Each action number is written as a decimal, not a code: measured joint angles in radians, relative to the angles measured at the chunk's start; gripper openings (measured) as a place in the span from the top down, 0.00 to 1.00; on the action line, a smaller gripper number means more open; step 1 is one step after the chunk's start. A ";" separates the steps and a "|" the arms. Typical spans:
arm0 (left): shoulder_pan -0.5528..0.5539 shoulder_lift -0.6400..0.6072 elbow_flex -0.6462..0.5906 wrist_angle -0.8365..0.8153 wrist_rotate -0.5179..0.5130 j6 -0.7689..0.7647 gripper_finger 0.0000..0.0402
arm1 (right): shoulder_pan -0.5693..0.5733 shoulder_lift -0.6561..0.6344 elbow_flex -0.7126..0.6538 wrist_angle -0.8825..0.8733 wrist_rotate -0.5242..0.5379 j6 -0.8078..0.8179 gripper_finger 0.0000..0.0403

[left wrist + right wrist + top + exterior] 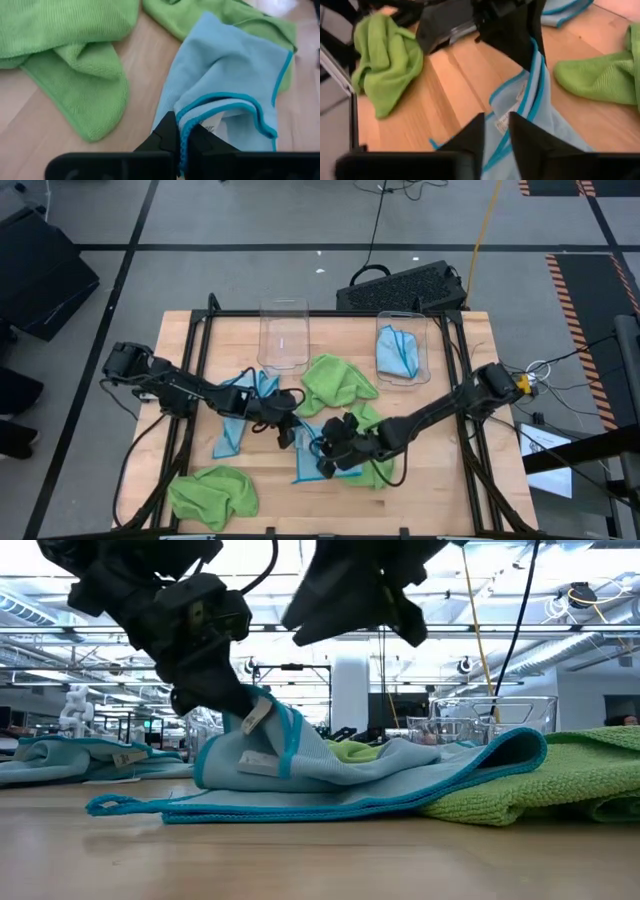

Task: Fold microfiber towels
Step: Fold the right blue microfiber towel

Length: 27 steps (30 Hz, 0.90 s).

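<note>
A light blue towel (308, 458) with a teal hem lies at the table's middle front, its right part resting on a lime green towel (570, 775). My left gripper (288, 430) is shut on the blue towel's raised edge. My right gripper (496, 122) hovers just above the same towel, fingers a little apart, touching nothing; in the low view it hangs high over the cloth (350, 590). More towels lie around: a green one at the middle (338, 380), a green one at the front left (213, 492), and a blue one under my left arm (238, 415). My left gripper pinches the blue towel's teal hem (186, 131) between its two shut fingers, next to the white label (212, 125). The fingers slant down from the table's left. That edge is lifted into a slack hump (262, 735); the rest of the towel lies on the table.
Two clear plastic bins stand at the back, the left one (283, 335) holding nothing and the right one (403, 352) holding a folded blue towel. A black case (400, 285) lies beyond the table. Bare wood shows at the front middle (270, 470).
</note>
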 joint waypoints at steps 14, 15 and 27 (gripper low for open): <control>0.101 0.000 0.000 0.070 0.005 -0.146 0.98 | -0.042 0.014 -0.104 0.123 -0.028 -0.049 0.23; 0.119 0.000 0.000 0.069 0.005 -0.164 0.99 | -0.034 0.012 -0.104 0.130 -0.028 -0.085 0.23; 0.278 0.000 0.000 0.034 0.111 -0.232 0.99 | 0.029 0.028 -0.103 0.081 -0.026 -0.471 0.34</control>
